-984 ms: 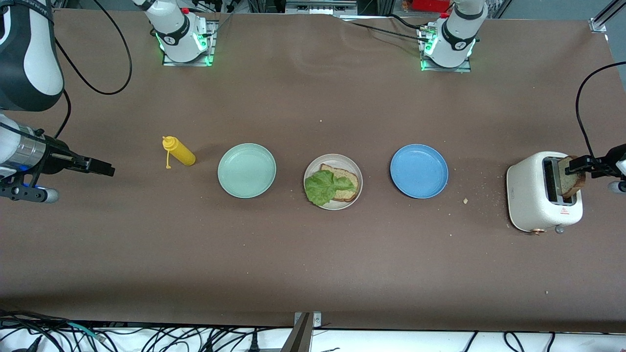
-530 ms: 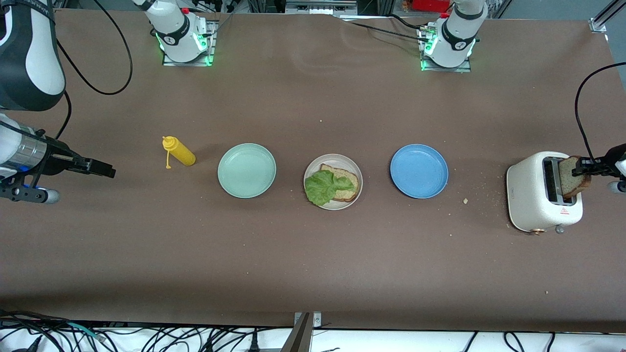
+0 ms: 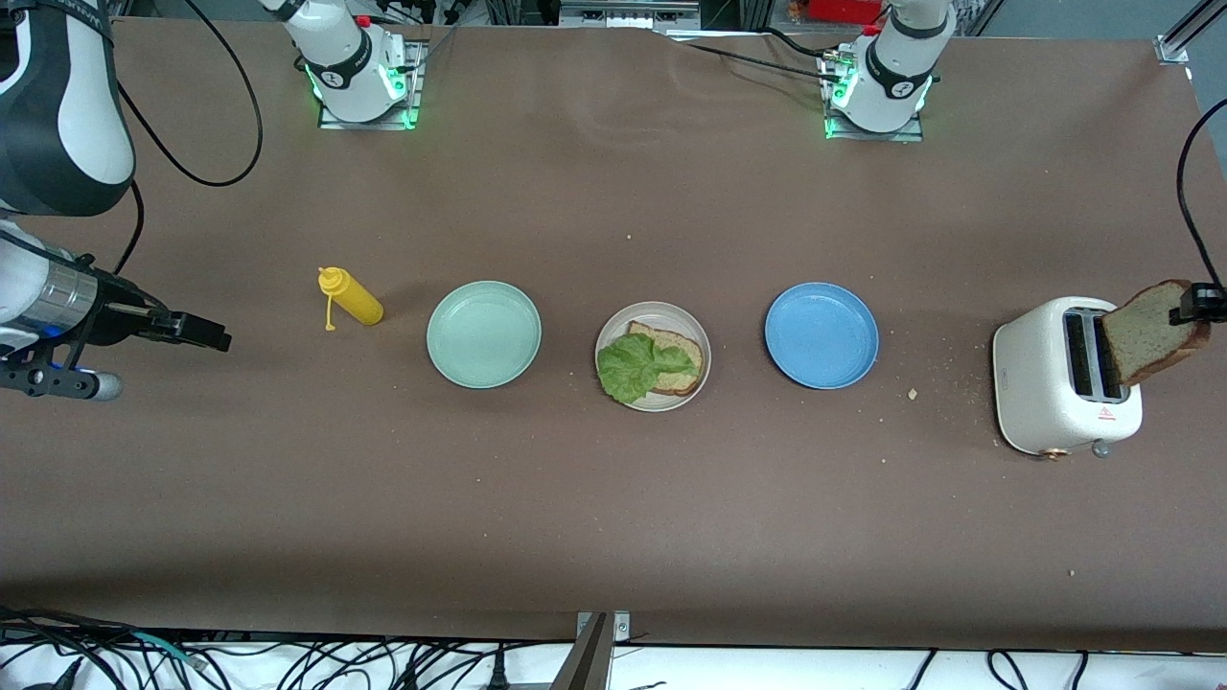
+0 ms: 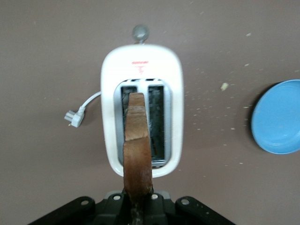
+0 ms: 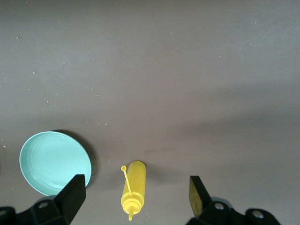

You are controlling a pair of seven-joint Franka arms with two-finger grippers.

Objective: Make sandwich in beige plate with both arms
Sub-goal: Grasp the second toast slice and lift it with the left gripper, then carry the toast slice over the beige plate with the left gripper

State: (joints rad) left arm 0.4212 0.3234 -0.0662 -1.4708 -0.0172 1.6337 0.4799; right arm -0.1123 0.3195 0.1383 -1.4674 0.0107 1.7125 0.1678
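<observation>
The beige plate (image 3: 698, 334) sits mid-table and holds one brown toast slice (image 3: 679, 357) with a green lettuce leaf (image 3: 633, 368) on it. My left gripper (image 3: 1198, 305) is shut on a second toast slice (image 3: 1145, 333) and holds it tilted above the white toaster (image 3: 1050, 401). In the left wrist view the slice (image 4: 137, 150) shows edge-on over the toaster's slots (image 4: 144, 121). My right gripper (image 3: 203, 333) is open and empty at the right arm's end of the table, waiting. In the right wrist view its fingertips (image 5: 72, 195) are spread wide.
A mint-green plate (image 3: 483, 333) and a blue plate (image 3: 821, 334) flank the beige plate. A yellow squeeze bottle (image 3: 353, 298) stands upright beside the mint-green plate, toward the right arm's end. Crumbs lie between the blue plate and the toaster.
My left gripper has lifted the toast slice up out of the toaster slot; it now hangs clear above the toaster. The right arm has barely moved.
</observation>
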